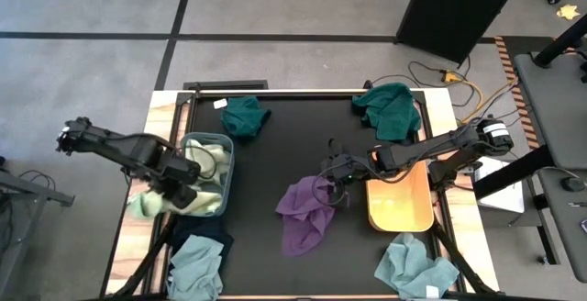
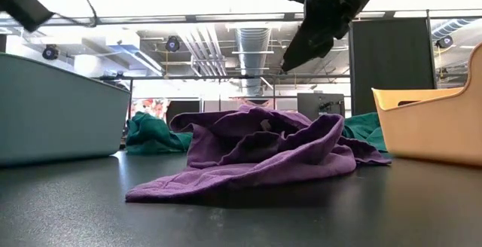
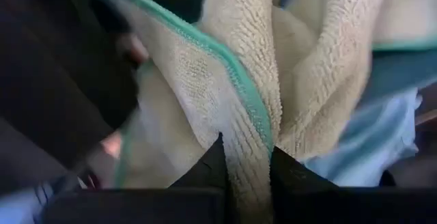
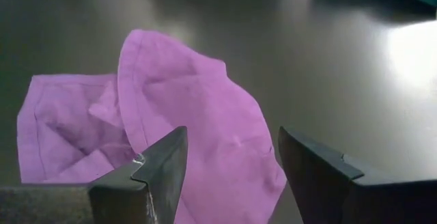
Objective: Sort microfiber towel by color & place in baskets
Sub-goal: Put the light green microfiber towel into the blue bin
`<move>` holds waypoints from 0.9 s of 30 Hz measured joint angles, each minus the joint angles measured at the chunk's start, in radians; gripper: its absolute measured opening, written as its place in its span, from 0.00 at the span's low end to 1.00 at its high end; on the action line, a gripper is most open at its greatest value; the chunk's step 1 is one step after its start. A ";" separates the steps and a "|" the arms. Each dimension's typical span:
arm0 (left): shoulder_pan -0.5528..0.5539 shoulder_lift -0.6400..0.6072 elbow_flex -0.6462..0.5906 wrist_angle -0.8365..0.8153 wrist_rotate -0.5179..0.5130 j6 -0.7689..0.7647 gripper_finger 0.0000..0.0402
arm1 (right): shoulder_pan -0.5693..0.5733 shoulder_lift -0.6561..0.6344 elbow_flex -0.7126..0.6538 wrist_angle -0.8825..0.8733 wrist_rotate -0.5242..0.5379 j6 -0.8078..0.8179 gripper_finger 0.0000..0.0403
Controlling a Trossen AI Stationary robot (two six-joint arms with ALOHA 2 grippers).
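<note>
My left gripper is shut on a pale yellow-green towel at the near left corner of the grey-blue basket. More pale cloth lies inside that basket. My right gripper is open and hangs above the crumpled purple towel, which lies on the black mat left of the orange-tan basket. In the low view that gripper is well clear of the purple towel. Dark teal towels lie at the far edge. My left gripper pinches the pale yellow-green towel between its two fingers, on a bunched fold with a teal hem. The cloth fills the gap between the fingertips and spreads out in folds beyond them. How many layers it holds I cannot tell.
Light blue-grey towels lie at the near edge, left and right, with a navy towel beside the left one. The purple towel lies on the black mat between the two baskets. Cables lie on the floor beyond the table's far right corner.
</note>
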 joint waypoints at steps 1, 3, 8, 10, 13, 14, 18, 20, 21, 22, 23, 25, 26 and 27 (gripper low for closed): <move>0.003 0.004 0.013 0.001 -0.036 0.025 0.04 | 0.000 0.000 0.000 0.009 0.000 0.000 0.54; 0.006 0.013 0.047 0.000 -0.127 0.077 0.04 | 0.000 0.000 0.000 0.019 0.000 0.000 0.54; 0.018 0.050 0.139 0.039 -0.372 0.286 0.04 | 0.000 0.000 0.000 0.024 0.000 0.000 0.54; 0.033 0.075 0.148 0.075 -0.439 0.400 0.04 | 0.000 0.000 0.000 0.028 0.000 0.000 0.54; 0.082 0.137 0.144 0.125 -0.485 0.551 0.04 | 0.000 0.000 0.000 0.052 0.000 0.000 0.54; 0.097 0.161 0.142 0.140 -0.491 0.592 0.04 | 0.000 0.000 0.000 0.054 0.000 0.000 0.54; 0.137 0.238 0.137 0.230 -0.537 0.738 0.04 | 0.000 0.000 0.000 0.057 0.000 0.000 0.54; 0.144 0.253 0.136 0.281 -0.567 0.775 0.04 | 0.000 0.000 0.000 0.057 0.000 0.000 0.54; 0.145 0.254 0.136 0.306 -0.573 0.788 0.04 | 0.000 0.000 0.000 0.057 0.000 0.000 0.54; 0.145 0.249 0.136 0.335 -0.584 0.793 0.04 | 0.000 0.000 0.000 0.057 0.000 0.000 0.54; 0.145 0.243 0.136 0.370 -0.595 0.794 0.04 | 0.000 0.000 0.000 0.057 0.000 0.000 0.54; 0.143 0.219 0.134 0.431 -0.608 0.779 0.04 | 0.000 0.000 0.000 0.056 0.000 0.000 0.54; 0.142 0.202 0.133 0.445 -0.608 0.759 0.04 | 0.000 0.000 0.000 0.056 0.000 0.000 0.54; 0.139 0.184 0.133 0.449 -0.614 0.731 0.04 | 0.000 0.000 0.000 0.055 0.000 0.000 0.54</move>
